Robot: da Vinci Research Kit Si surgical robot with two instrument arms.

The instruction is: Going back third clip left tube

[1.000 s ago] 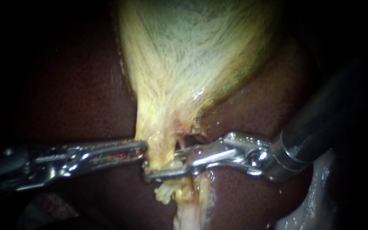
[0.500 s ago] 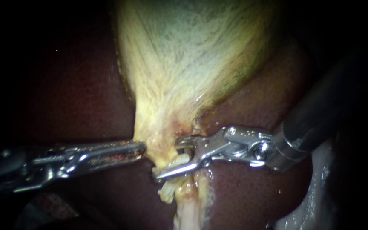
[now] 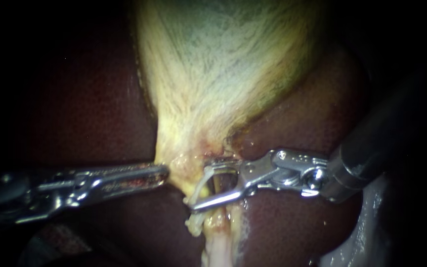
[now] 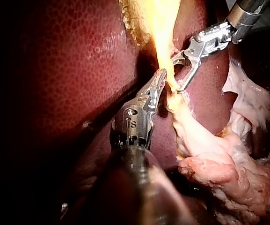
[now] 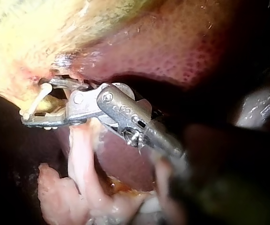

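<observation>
Step in hand, as I judge it: back the right instrument (image 3: 201, 188) off the clip (image 5: 35, 101) without disturbing it. The right jaws gape wide just below the neck of the gallbladder (image 3: 223, 74). A thin tube (image 3: 216, 185) runs down from the gallbladder through the gap. The white clip sits just under the gallbladder's neck, across the mouth of those jaws at their tips. I cannot tell whether it is free of the tips or fully round the tube. The jaws of the left instrument (image 3: 165, 172) are clenched on the gallbladder's lower edge, next to the liver (image 3: 90, 109). To do it well, hold the right jaws wide and draw straight back along the shaft, slowly, watching that neither tip hooks the clip or drags the tube. Hold the left grip steady so the gallbladder does not sag. Risk: a snagged tip pulls the clip off.
</observation>
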